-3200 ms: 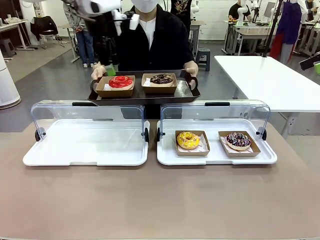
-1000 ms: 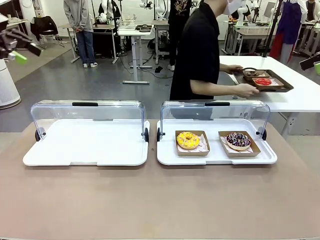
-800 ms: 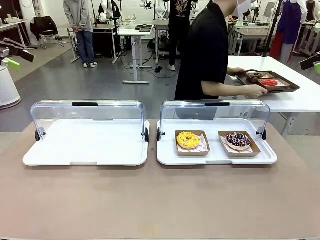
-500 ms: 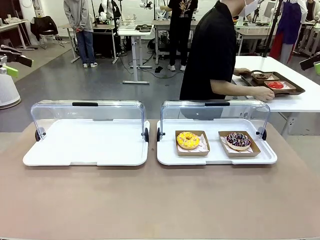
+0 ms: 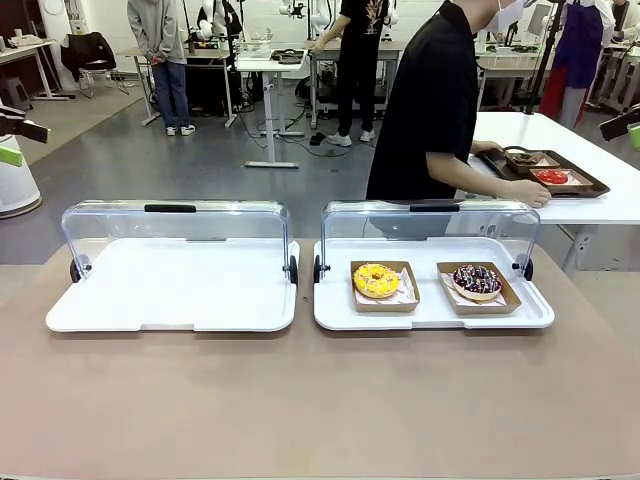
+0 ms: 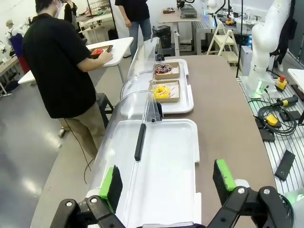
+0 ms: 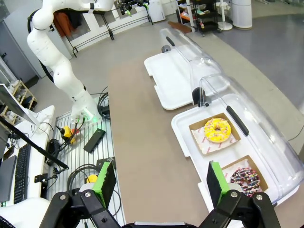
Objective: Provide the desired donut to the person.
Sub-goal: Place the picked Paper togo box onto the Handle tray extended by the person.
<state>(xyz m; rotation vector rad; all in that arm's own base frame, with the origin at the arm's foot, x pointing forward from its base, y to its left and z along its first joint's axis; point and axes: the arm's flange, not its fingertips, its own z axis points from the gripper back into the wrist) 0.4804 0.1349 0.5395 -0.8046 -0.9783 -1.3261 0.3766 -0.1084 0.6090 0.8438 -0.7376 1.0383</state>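
Well below open right gripper (image 7: 159, 183): yellow donut (image 7: 217, 129).

Across my brown table (image 5: 320, 400) the left white tray (image 5: 172, 290) lies bare under its raised clear lid (image 5: 172, 225). Beyond it, on the grey floor, a bystander in a grey top and jeans (image 5: 160, 50) stands by a white desk (image 5: 270, 65), and another in a printed black T-shirt (image 5: 360, 60) stands at the next one. A black chair (image 5: 90, 55) sits far left. From my right wrist I see cables (image 7: 88, 161) and a keyboard (image 7: 21, 166) beside the table.
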